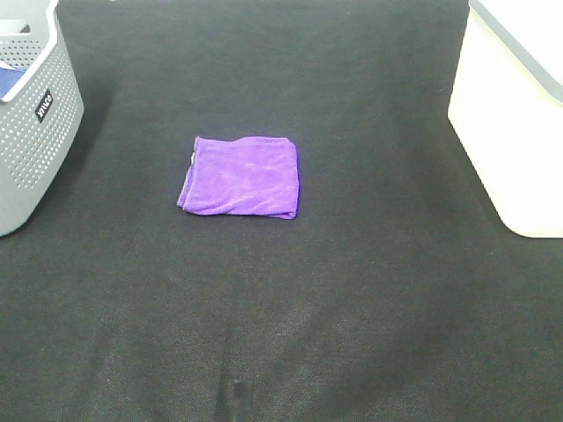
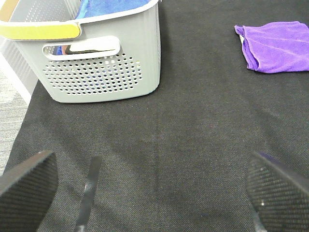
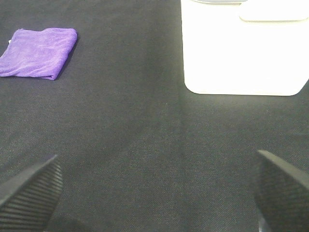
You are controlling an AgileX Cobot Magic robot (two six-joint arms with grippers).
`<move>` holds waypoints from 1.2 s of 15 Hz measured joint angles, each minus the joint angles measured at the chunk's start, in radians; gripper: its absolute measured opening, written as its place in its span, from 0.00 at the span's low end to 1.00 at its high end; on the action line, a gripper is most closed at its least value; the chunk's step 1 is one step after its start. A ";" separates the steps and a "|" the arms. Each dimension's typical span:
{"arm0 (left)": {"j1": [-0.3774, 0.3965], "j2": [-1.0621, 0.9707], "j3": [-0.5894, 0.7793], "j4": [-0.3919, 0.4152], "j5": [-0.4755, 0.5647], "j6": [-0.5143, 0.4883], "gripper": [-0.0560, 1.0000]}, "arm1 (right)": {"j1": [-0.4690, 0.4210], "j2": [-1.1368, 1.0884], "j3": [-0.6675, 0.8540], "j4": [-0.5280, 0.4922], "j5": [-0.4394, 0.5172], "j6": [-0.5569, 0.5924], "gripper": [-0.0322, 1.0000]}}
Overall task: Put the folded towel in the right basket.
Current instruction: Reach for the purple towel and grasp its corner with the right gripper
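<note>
A folded purple towel (image 1: 240, 177) lies flat on the black cloth near the table's middle; it also shows in the left wrist view (image 2: 275, 46) and the right wrist view (image 3: 38, 59). The white right basket (image 1: 513, 114) stands at the right edge and shows in the right wrist view (image 3: 244, 48). Neither gripper shows in the high view. My left gripper (image 2: 154, 193) is open and empty over bare cloth, well short of the towel. My right gripper (image 3: 157, 193) is open and empty over bare cloth in front of the white basket.
A grey perforated basket (image 1: 31, 114) stands at the left edge, with blue cloth inside (image 2: 108, 6). The black cloth (image 1: 290, 316) covers the table.
</note>
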 joint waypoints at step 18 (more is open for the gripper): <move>0.000 0.000 0.000 0.002 0.000 -0.004 0.99 | 0.000 0.000 0.000 0.000 0.000 0.000 0.96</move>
